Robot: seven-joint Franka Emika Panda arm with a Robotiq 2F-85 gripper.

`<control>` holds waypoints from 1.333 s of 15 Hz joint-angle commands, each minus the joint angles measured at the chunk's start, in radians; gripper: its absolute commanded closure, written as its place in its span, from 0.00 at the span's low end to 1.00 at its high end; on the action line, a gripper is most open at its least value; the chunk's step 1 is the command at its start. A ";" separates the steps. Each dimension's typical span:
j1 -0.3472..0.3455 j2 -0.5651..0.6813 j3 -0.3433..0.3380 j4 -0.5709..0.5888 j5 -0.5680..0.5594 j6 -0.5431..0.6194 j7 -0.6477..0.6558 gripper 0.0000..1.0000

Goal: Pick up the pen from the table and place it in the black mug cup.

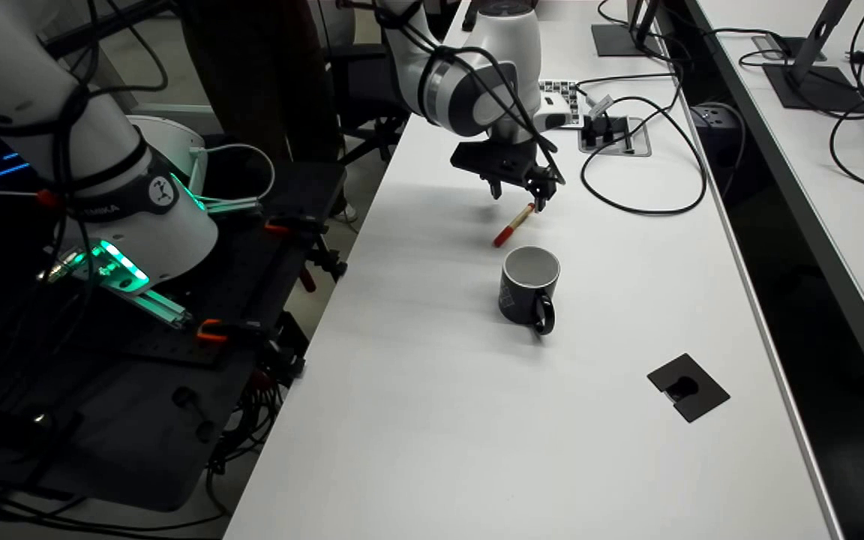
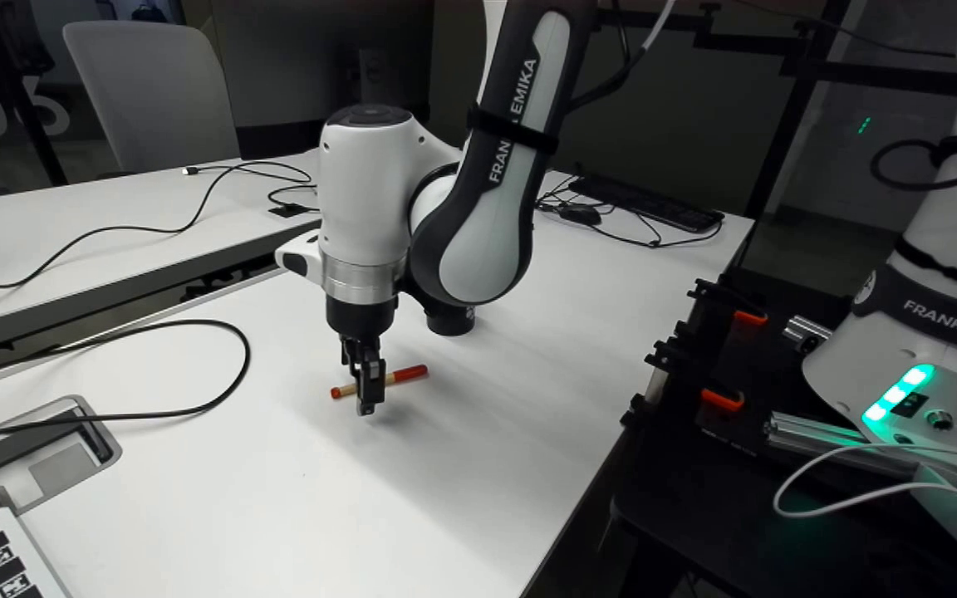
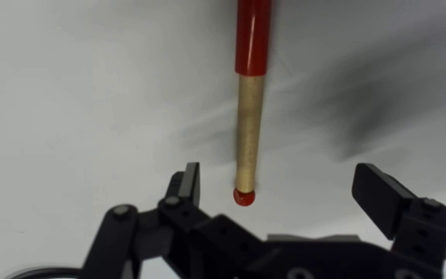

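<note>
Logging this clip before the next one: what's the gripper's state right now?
Gripper: open, holding nothing; the pen lies untouched on the table.

White plain tabletop [image 1: 432,435]. Pen [image 1: 514,225] lying flat, red end toward upright black mug [image 1: 522,298] — near, apart. Black cable [image 1: 657,214] looped near pen's tan end. Flat black square [image 1: 704,400] well apart from mug. In exterior view — keyboard [image 2: 646,203], mouse [image 2: 580,214] at far end.
</note>
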 commanded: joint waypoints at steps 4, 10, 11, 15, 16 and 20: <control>0.025 0.036 -0.057 0.020 0.000 0.016 0.019 0.00; 0.030 0.046 -0.070 0.027 0.000 0.016 0.021 0.38; 0.032 0.045 -0.070 0.029 0.000 0.014 0.022 0.48; 0.043 0.044 -0.075 0.032 0.002 0.014 0.031 0.77; 0.046 0.043 -0.079 0.034 0.002 0.015 0.034 0.85; 0.061 0.036 -0.095 0.035 0.004 0.019 0.056 0.97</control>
